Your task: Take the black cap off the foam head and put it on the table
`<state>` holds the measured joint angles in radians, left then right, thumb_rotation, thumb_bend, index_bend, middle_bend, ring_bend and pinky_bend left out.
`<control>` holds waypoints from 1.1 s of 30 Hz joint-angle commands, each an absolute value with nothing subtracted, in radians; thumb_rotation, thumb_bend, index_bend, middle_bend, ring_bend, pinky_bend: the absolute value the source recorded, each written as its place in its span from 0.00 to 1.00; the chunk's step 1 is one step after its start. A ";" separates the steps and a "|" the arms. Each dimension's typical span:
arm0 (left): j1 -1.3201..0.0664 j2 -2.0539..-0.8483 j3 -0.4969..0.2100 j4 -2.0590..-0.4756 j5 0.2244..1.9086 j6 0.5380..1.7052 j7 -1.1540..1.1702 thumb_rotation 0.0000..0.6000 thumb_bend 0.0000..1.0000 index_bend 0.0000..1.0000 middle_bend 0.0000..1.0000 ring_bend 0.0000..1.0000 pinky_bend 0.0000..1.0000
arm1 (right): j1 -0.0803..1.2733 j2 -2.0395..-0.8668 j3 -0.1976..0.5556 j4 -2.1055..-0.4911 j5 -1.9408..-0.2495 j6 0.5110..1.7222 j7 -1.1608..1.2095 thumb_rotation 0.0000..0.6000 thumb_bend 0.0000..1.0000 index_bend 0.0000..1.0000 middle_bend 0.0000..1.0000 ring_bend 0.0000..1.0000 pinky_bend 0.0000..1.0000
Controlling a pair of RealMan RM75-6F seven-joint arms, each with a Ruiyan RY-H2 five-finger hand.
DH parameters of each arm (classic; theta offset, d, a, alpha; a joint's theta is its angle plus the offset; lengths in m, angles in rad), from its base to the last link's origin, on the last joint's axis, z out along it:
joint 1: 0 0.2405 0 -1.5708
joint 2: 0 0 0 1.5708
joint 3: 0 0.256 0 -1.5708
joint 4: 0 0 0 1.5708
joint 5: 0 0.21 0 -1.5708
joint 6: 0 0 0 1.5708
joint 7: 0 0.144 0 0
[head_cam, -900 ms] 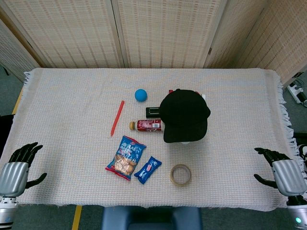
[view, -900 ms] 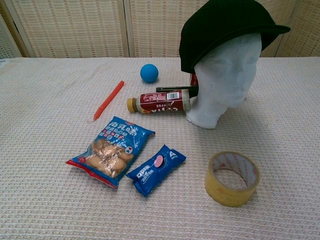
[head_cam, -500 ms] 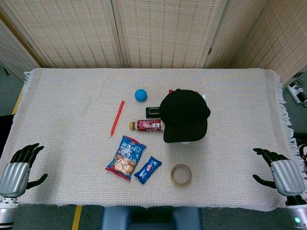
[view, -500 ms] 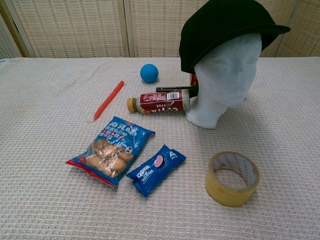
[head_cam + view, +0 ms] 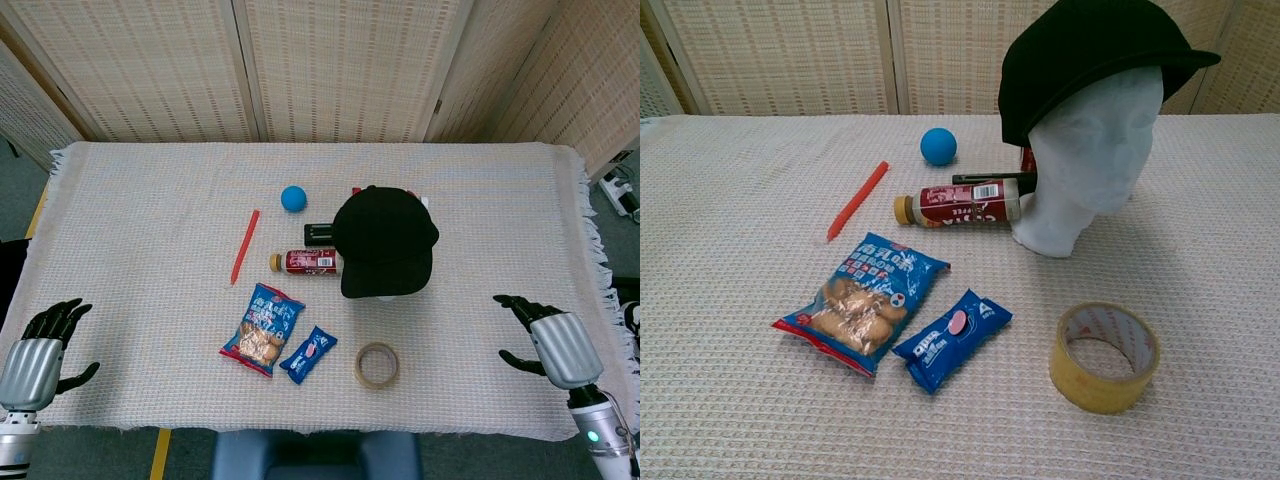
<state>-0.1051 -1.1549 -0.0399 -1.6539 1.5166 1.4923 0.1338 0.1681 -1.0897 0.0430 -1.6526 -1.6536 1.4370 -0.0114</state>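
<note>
Fingers spread and empty, the robot's right hand [image 5: 548, 338] has slid in from the bench's right edge toward the middle, where moments ago it waited near the fringe. The left hand [image 5: 38, 350], its fingers also apart and holding nothing, remains parked at the near left corner. Neither hand appears in the chest view.

The soft black fabric cap [image 5: 384, 241] still sits snug on the white foam mannequin head [image 5: 1087, 160], brim pointing to the right in the chest view, well apart from both hands. The shift suggests the right arm has begun its reach for the cap; the grasp itself has not started.

Around the head, on the cream woven cloth covering the bench [image 5: 150, 200], lie a small brown-and-red plastic bottle [image 5: 960, 204] on its side, touching the base of the foam neck, and a dark flat object [image 5: 320, 234] behind it. A blue rubber ball [image 5: 938, 146] lies behind the bottle and a red plastic stick [image 5: 857, 200] to its left; a blue bag of biscuits [image 5: 864, 311], a small blue snack packet [image 5: 952, 337] and a yellowish roll of tape [image 5: 1104, 356] are spread nearer the robot.
</note>
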 commanded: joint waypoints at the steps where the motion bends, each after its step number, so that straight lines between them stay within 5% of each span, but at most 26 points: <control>1: -0.104 -1.153 -0.041 -1.656 1.516 1.495 0.136 1.00 0.22 0.20 0.16 0.14 0.20 | 0.215 -1.093 0.075 -1.678 -1.675 1.410 -0.031 1.00 0.03 0.22 0.33 0.63 0.74; 7: -0.100 -1.147 -0.039 -1.662 1.512 1.497 0.142 1.00 0.22 0.20 0.16 0.14 0.20 | 0.306 -1.090 0.131 -1.719 -1.685 1.350 -0.064 1.00 0.03 0.20 0.33 0.76 0.86; 21: -0.103 -1.143 -0.043 -1.663 1.498 1.487 0.146 1.00 0.22 0.20 0.16 0.14 0.20 | 0.462 -1.128 0.219 -1.752 -1.639 1.239 -0.136 1.00 0.03 0.23 0.33 0.79 0.86; 33: -0.101 -1.142 -0.042 -1.652 1.474 1.470 0.135 1.00 0.22 0.20 0.16 0.14 0.20 | 0.562 -1.287 0.245 -1.645 -1.627 1.229 -0.157 1.00 0.08 0.51 0.47 0.85 0.89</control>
<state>-0.1015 -1.1415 -0.0420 -1.6527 1.4750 1.4712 0.1362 0.5516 -1.2712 0.2433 -1.6600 -1.6299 1.2261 -0.1562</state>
